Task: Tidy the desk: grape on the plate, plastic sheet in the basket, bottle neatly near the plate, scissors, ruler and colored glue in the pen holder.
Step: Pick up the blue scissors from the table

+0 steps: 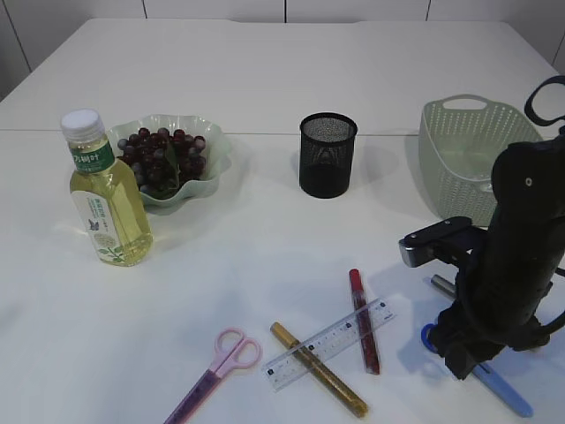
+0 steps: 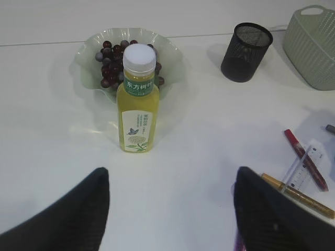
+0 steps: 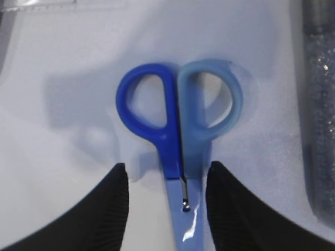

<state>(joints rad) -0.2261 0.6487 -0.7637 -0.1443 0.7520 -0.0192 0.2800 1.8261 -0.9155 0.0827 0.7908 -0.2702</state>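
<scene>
The dark red grapes point(image 1: 161, 152) already sit in the pale green scalloped plate point(image 1: 214, 161), and the clear bottle of yellow tea with the white cap point(image 1: 106, 196) stands upright just beside it, so those two jobs look done. Whether any plastic sheet lies in the pale green perforated basket point(image 1: 459, 150) I cannot tell.

The black mesh pen holder point(image 1: 327, 154) looks empty. The right gripper point(image 3: 165, 180) is down over the blue-handled scissors point(image 3: 178, 123), its black fingers point(image 3: 107, 201) spread to either side of the neck just below the loops, not yet pinching. A silver glitter tube point(image 3: 319, 104) lies off beyond its right finger.

The left gripper point(image 2: 170, 196) hangs wide open and empty, with the bottle straight ahead between its fingers. Off past its right finger lie the clear plastic ruler point(image 1: 328, 343), the red glitter glue pen point(image 1: 363, 320), the gold glitter glue pen point(image 1: 318, 368) and the pink-handled scissors point(image 1: 216, 371), all waiting for the holder.
</scene>
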